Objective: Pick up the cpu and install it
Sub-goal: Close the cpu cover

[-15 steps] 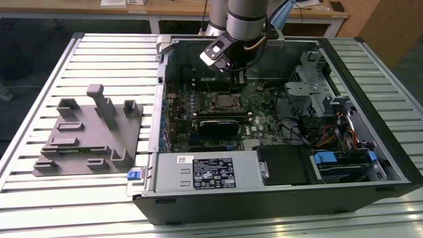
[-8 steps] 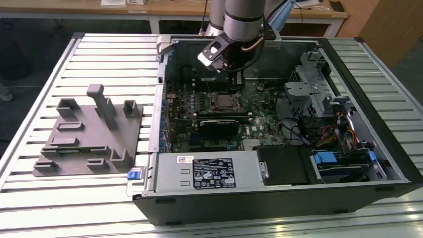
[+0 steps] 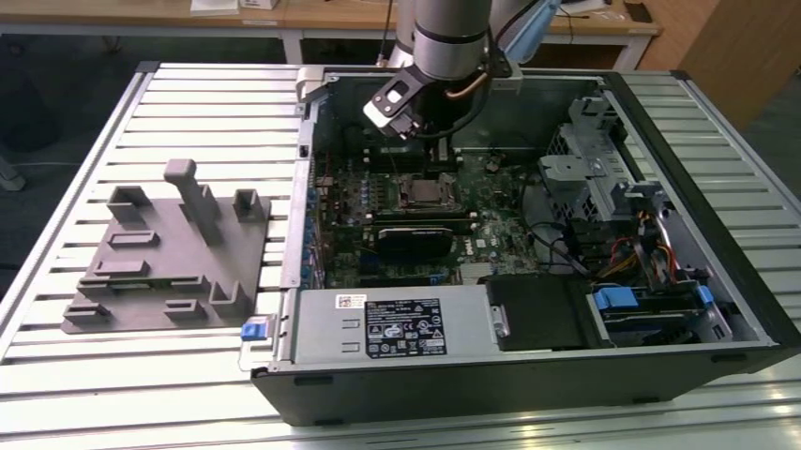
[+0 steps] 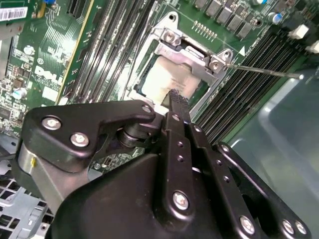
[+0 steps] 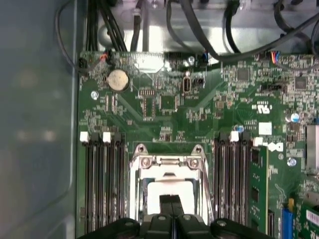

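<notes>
Gripper (image 5: 172, 200) closed, fingers pressed together, tips over the cpu (image 5: 154, 195) seated in the socket (image 5: 167, 162); contact unclear. Printed white label (image 3: 398, 326) on the power supply (image 3: 315, 330).

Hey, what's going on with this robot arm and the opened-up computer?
A robot arm is reaching into an open computer case and working over its motherboard. The tool is shut and empty, and hangs right above the CPU socket. The cpu, a pale silvery square, lies inside the socket's metal frame. Whether the tool's tips touch the cpu is hard to tell.
</notes>
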Robot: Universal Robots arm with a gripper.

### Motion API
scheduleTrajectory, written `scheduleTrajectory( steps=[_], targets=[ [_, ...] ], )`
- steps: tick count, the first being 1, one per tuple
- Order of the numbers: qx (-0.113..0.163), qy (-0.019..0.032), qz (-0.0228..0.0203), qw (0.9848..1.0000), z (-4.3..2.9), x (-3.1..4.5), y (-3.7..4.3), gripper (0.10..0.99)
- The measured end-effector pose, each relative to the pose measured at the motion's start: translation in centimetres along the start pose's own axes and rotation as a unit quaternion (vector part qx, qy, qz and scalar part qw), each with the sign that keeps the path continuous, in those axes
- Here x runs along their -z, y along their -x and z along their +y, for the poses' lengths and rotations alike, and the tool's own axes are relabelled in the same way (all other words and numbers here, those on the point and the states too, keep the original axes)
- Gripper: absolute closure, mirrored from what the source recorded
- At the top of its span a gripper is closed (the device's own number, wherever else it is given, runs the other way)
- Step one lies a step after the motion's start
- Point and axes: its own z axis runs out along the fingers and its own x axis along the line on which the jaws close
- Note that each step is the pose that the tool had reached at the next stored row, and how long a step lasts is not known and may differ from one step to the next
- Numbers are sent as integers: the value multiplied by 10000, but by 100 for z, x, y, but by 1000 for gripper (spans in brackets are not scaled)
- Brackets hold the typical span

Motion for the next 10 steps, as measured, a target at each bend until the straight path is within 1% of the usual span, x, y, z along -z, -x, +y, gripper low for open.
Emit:
scheduleTrajectory(
  steps=[3, 6, 10],
  targets=[
    [0, 0, 0, 10000, -37, -10, 1, 980],
    [0, -1, 0, 10000, -47, -23, 1, 980],
    [1, -5, 0, 10000, -74, -68, 2, 980]
  ],
)
